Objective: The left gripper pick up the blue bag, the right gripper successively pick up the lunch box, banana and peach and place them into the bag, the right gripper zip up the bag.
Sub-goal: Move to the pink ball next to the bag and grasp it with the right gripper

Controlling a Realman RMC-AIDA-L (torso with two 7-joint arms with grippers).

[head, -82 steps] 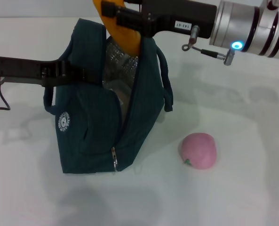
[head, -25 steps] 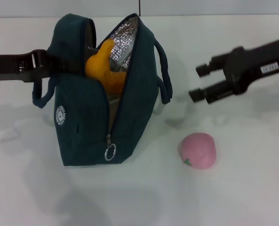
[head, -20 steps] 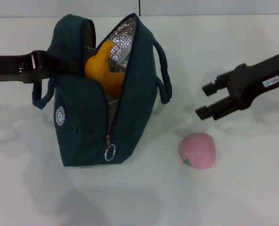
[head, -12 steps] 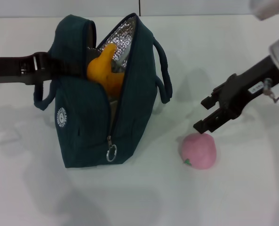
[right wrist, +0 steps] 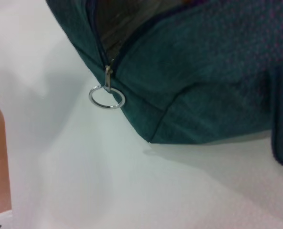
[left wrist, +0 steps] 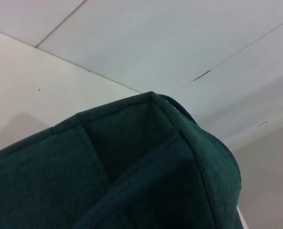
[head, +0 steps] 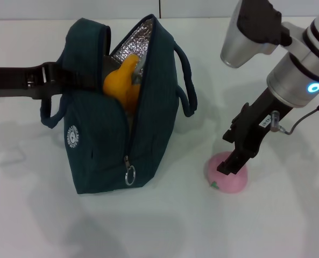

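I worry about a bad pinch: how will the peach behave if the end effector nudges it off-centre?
The peach is round and sits free on the table, so it would probably roll. The right end effector is at its top, where a squeeze might squirt it sideways. Its skin looks smooth, perhaps slippery.

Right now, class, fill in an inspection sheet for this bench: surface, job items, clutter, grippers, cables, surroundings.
Surface: white table.
Job items: blue bag upright, unzipped; banana inside; peach on the table beside it; lunch box not visible.
Clutter: nothing seen.
Grippers: left gripper at the bag's rim; right gripper down on the peach.
Cables: thin wire at the right wrist.
Surroundings: pale wall.
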